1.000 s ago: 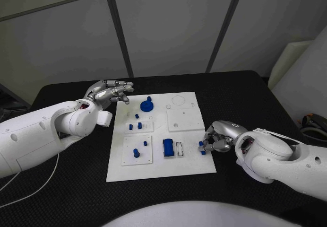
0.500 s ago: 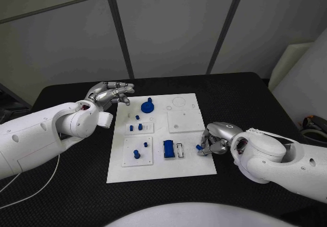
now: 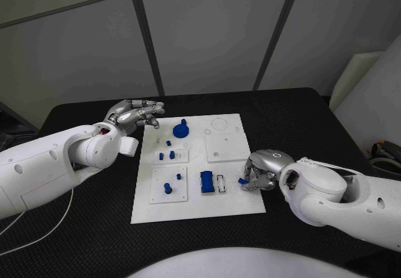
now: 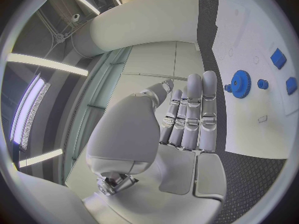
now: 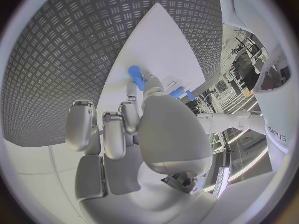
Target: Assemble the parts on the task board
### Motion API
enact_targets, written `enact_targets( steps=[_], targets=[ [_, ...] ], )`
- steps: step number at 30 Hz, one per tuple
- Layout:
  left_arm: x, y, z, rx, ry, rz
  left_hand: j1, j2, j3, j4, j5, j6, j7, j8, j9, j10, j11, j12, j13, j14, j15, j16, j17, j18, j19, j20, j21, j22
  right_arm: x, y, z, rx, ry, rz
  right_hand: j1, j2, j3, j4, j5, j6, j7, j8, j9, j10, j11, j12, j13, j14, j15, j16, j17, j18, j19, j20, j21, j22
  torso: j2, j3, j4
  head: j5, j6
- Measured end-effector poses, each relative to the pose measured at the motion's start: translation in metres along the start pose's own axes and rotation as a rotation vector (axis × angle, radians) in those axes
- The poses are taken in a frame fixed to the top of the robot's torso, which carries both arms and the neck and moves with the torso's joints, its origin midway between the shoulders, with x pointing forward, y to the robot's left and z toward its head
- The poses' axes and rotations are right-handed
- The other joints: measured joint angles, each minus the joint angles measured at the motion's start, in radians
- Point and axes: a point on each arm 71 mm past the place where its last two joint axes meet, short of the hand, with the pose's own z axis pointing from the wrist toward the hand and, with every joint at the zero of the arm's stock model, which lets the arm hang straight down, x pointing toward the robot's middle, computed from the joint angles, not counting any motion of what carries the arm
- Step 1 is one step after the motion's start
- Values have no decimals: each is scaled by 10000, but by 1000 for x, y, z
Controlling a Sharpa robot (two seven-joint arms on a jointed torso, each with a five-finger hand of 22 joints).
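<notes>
The white task board (image 3: pixel 234 200) lies in the middle of the black table. On it are a blue gear (image 3: pixel 181 128), a blue block (image 3: pixel 206 181) and several small blue pegs (image 3: pixel 166 187). My right hand (image 3: pixel 262 169) hovers over the board's right edge, pinching a small blue part (image 3: pixel 243 180); the right wrist view shows that part (image 5: pixel 135 77) held between thumb and fingers. My left hand (image 3: pixel 134 113) hangs by the board's far left corner and holds nothing; in the left wrist view its fingers (image 4: pixel 194 112) are stretched out, with the gear (image 4: pixel 239 83) beyond them.
A narrow white slot (image 3: pixel 221 183) sits just right of the blue block. Raised white sub-plates (image 3: pixel 227 146) cover parts of the board. Black table (image 3: pixel 292 116) surrounds the board on all sides. Grey wall panels stand behind the table.
My right hand has shifted left, further over the board's right edge, carrying the small blue part toward the block. The left hand has stayed in place.
</notes>
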Motion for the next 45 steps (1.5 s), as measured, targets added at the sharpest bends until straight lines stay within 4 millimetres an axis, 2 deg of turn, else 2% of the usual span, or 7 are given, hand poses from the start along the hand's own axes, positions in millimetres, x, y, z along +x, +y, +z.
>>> enact_targets(
  steps=[10, 12, 19, 28, 32, 36, 45],
  targets=[
    [0, 0, 0, -5, 9, -4, 0, 0, 0, 0, 0, 0, 0, 0, 0, 0, 0, 0, 0, 0, 0, 0, 1, -1, 0, 0, 1, 1, 3, -3, -5, 414, 359, 1509, 170, 116, 771, 147, -71, -42, 3, -21, 116, 5, -4, -27, 0, -1, 1, 1, -1, -2, -36, -36, 0, -1, 1, -4, -1, -8, -10],
    [0, 0, 0, -6, 8, -4, 0, 0, 0, 0, 0, 0, 0, 0, 0, 0, 0, 0, 1, 0, 0, 0, 1, 1, 0, 0, 1, 1, 4, -3, -6, 497, 425, 1980, 169, 118, 895, 271, -336, -43, 3, -36, 132, 5, -4, -26, 0, -1, 2, 1, -1, -2, -37, -36, 0, -1, 1, -6, 4, -6, -13],
    [0, 1, 0, -10, 10, -6, 0, 0, 0, 0, 0, 0, 0, 0, 0, 0, 0, 0, 1, 0, 0, 0, 1, 0, 0, 0, 1, 2, 10, 0, -9, 773, 590, 3405, 98, 190, 1085, 460, -612, -63, 23, -117, 147, 5, -4, -23, 50, -1, 2, 1, -1, -2, -37, -36, 0, -1, -2, -16, 14, 33, -2],
    [1, 0, 0, -10, 22, -8, 0, 0, 0, 0, 0, 0, 0, -1, 0, 0, 0, 0, 2, 0, 0, 0, 2, -1, 0, 0, 1, 3, 11, 13, -6, 724, 617, 4580, 36, 252, 1254, 631, -626, -41, 1, -135, 216, 5, -3, -21, 59, -1, 2, 2, -1, -2, -37, -36, 0, -2, -1, -12, 17, 70, 11],
    [1, 0, 0, -9, 38, -12, 0, 0, 0, 0, 0, 0, 0, -1, 0, 0, 0, 0, 2, 0, 0, 0, 2, 0, 0, 0, 2, 2, 11, 17, -4, 698, 625, 4901, -23, 309, 1234, 812, 199, -46, -2, -102, 254, 5, -4, -22, 59, -1, 2, 2, -2, -2, -37, -36, 0, -2, -1, -12, 16, 81, 16],
    [2, 0, 0, -8, 53, -16, 0, 0, 0, 0, 0, 0, 0, -1, 0, 0, 0, 0, 2, 0, 0, 0, 2, 0, 0, 0, 2, 3, 12, 19, 0, 705, 630, 5170, -412, 329, 1146, 982, 613, -58, -19, -85, 340, 27, 18, -11, 47, 0, 1, 2, -1, -2, -31, -42, 44, -2, 0, -11, 15, 83, 17],
    [3, 0, 0, -6, 73, -21, 0, 0, 0, 0, 0, 0, 0, -1, 0, 0, 0, 0, 2, 0, 0, 0, 3, 0, 0, 0, 2, 3, 14, 25, 7, 693, 717, 5539, -985, 263, 961, 1044, 1005, 53, -54, 12, 471, 148, -70, 36, -53, 0, 1, 2, -2, -3, -1, -71, 44, -3, 6, -11, 14, 99, 12]
  ],
)
